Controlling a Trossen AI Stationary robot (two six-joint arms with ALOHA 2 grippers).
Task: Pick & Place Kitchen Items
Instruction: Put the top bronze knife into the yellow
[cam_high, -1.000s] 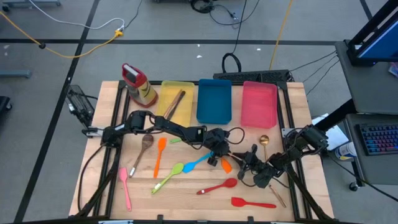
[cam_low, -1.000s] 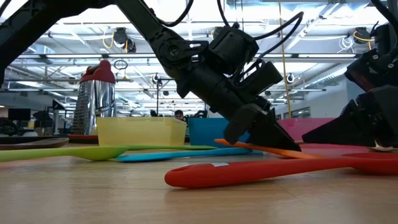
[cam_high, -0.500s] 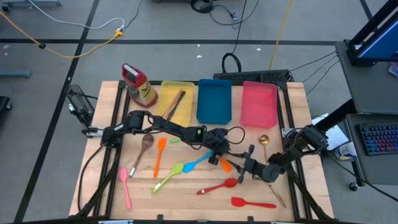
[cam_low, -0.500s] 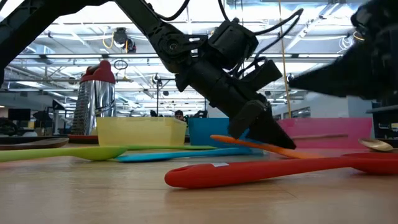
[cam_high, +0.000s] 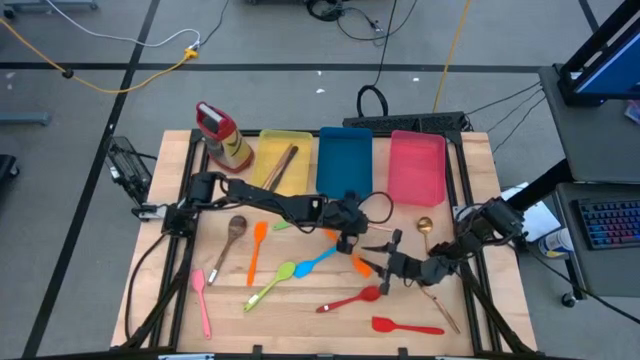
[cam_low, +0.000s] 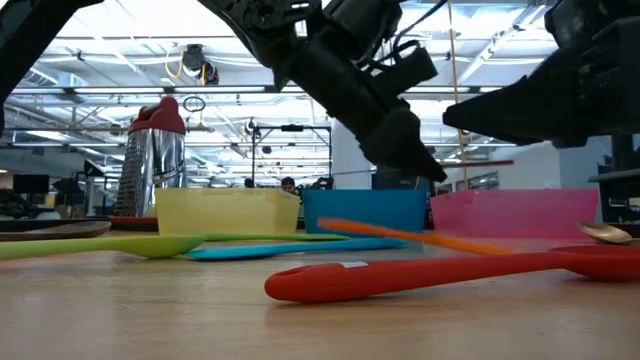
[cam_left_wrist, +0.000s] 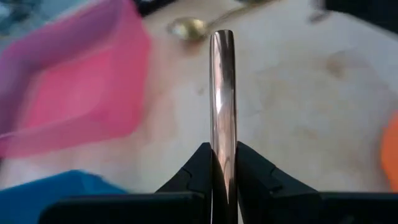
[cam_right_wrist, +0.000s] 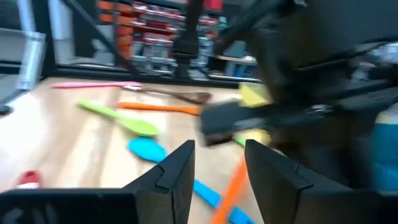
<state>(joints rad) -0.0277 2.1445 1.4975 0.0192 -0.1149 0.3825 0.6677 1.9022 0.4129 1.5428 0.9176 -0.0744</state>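
Observation:
My left gripper (cam_high: 352, 240) hangs over the middle of the table, shut on a slim shiny copper-coloured metal utensil (cam_left_wrist: 222, 93). In the low view this gripper (cam_low: 415, 150) slants down, above an orange spatula (cam_low: 410, 238) that lies on the wood. My right gripper (cam_high: 392, 266) is just to its right and points level toward it. Its fingers (cam_right_wrist: 177, 168) are open with nothing between them. Plastic spoons, among them green (cam_high: 275, 281), blue (cam_high: 320, 260) and red (cam_high: 352, 298), lie flat on the table. My left gripper pinches the metal utensil's round shaft (cam_left_wrist: 222, 146) between its two fingers. The utensil lies along the fingers and sticks out forward past their tips to a rounded free end (cam_left_wrist: 222, 36); its other end is hidden between the fingers. The fingers slant down from the table's left. The utensil is clear of the table.
Yellow (cam_high: 300, 140), blue (cam_high: 345, 165) and pink (cam_high: 415, 170) trays stand along the far edge; a wooden utensil (cam_high: 281, 163) lies in the yellow one. A red-topped grater (cam_high: 225, 137) is at the far left. A gold spoon (cam_high: 424, 228), wooden spoon (cam_high: 232, 235) and red spatula (cam_high: 405, 325) lie about.
My left gripper has risen from the orange spatula with the metal utensil, now clear of the table; the spatula stays on the wood. My right gripper has lifted off the table, tipped up to level and come closer to the left gripper.

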